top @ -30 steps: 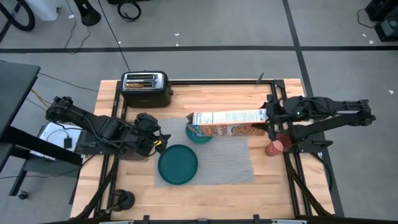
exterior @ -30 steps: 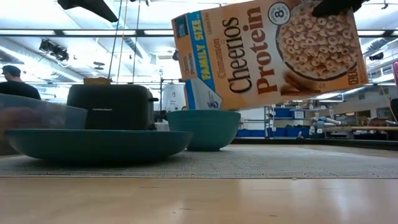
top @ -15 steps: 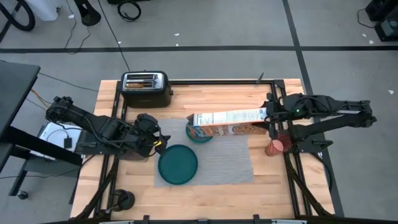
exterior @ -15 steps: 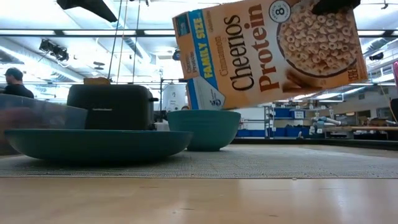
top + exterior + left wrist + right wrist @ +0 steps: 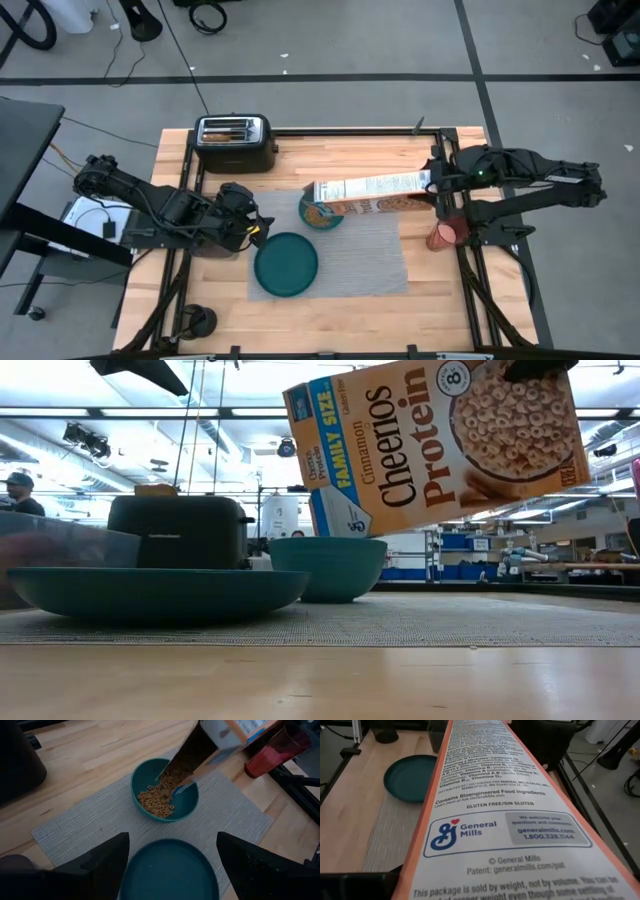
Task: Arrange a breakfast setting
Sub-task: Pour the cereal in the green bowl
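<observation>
Now | right hand (image 5: pixel 432 186) grips tilted "Cheerios Protein" box (image 5: pixel 435 440) | over bowl (image 5: pixel 165 791)

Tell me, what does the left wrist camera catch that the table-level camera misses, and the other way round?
Only the left wrist view shows cereal rings lying inside the teal bowl, more spilling from the tilted box's open end, the pink cup, and the left pincer, open, above the teal plate.

Only the low view shows the Cheerios Protein box front, the black toaster and the room behind.

Both show bowl, plate, box and grey placemat.
</observation>
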Robot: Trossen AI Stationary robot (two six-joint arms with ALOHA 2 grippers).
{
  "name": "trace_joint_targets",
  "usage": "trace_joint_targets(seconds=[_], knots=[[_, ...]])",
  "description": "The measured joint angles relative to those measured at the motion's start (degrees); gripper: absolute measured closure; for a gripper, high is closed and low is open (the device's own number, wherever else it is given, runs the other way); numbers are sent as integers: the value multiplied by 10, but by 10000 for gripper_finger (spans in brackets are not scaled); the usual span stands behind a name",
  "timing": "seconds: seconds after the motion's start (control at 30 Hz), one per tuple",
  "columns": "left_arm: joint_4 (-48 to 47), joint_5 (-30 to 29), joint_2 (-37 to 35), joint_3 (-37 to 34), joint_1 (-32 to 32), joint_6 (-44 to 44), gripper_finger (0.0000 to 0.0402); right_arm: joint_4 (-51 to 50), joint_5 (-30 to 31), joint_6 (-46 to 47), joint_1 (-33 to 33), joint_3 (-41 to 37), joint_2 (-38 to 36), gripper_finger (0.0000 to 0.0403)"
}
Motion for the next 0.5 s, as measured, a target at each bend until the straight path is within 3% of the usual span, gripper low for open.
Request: trace_joint_targets(seconds=[0.5], knots=[[0,0,0,0,1,-15,98,-36,-24,-21,-16,35,10,170]])
